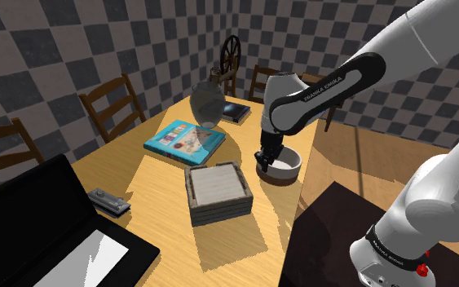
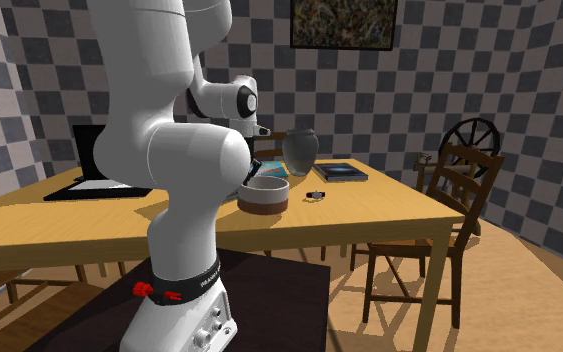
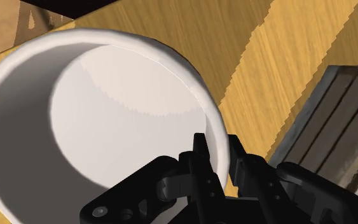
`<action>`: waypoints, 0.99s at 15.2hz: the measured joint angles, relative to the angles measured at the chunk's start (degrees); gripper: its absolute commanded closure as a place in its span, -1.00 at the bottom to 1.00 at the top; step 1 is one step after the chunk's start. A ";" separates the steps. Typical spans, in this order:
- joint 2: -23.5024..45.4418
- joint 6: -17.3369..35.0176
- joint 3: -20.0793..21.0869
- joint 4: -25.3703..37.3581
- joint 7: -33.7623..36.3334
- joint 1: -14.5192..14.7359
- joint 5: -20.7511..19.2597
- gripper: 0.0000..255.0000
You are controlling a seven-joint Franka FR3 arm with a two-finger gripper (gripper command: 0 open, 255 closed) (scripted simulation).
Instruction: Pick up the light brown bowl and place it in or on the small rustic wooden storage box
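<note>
In the shoulder view, from its left, a black laptop (image 1: 48, 236) is lying open at the near corner of the wooden table (image 1: 158, 192), a flat teal book (image 1: 183, 140) is resting farther off, and the storage box (image 1: 217, 192) is sitting mid-table, low and square, its sides built of weathered grey-brown slats. To the right of the box, close but apart from it, the bowl (image 1: 284, 168) is standing upright on the table near the edge, its mouth facing straight up (being round, it is showing no long axis other than this vertical one). The gripper (image 1: 264, 161) is reaching down onto the bowl's left rim. The second exterior view is adding the bowl's outside, which the other views are hiding: a brown band below a pale rim, with a straight, short wall. The wrist view is giving the smooth white inside and the thick rounded rim, and there the fingers (image 3: 200, 153) are straddling that rim, one inside and one outside, pinching the wall between them. Beyond the outer finger, the box's plank side is showing its grain.
</note>
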 measured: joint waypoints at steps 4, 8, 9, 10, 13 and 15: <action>-2.22 -3.49 -0.01 1.30 0.24 0.07 0.04 1.00; -4.58 -7.16 -0.17 2.61 0.28 0.05 0.05 1.00; -5.17 -8.04 -0.16 2.91 0.36 0.09 0.07 1.00; -5.82 -8.96 -0.29 3.16 0.23 0.02 0.03 1.00; -7.40 -11.57 -0.37 4.19 0.34 0.04 0.03 1.00; -7.98 -13.26 -0.48 5.30 0.35 -0.02 -0.05 1.00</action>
